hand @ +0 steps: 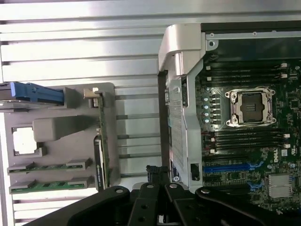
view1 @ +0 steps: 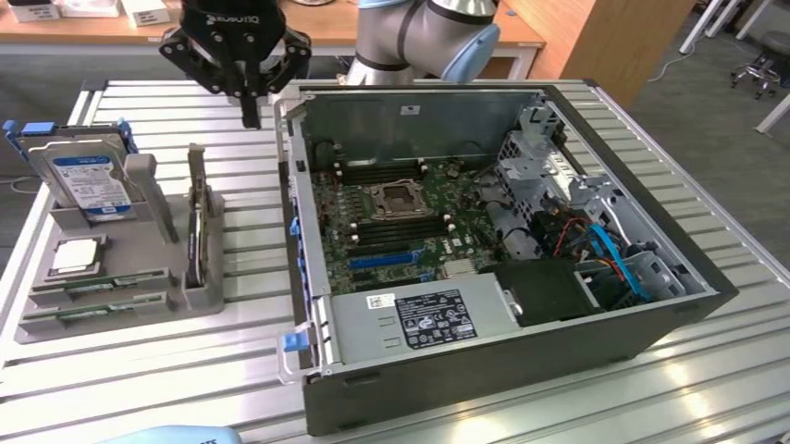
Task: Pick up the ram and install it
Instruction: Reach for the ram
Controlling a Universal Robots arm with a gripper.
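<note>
Black two-fingered robot gripper (view1: 251, 113) first. Its fingers are pressed together and pinch nothing as it hangs tip-down above the slatted silver metal table (view1: 148, 370), just off the far corner of the open dark-grey computer case (view1: 494, 370).

The ram (view1: 195, 217) is a long, thin green circuit-board stick. It stands on its long edge in a slot at the near end of the grey plastic holder (view1: 136, 250). The gripper hangs apart from the stick.

On the same holder, a silver hard drive with a blue-white label (view1: 87, 176) stands upright at the far outer corner, and a small square silver processor chip (view1: 77, 256) lies flat nearer the middle. One more green strip lies in a slot at the near end.

Inside the case the green motherboard (view1: 339, 236) lies exposed — its memory slots run either side of the square metal socket (view1: 398, 199).
</note>
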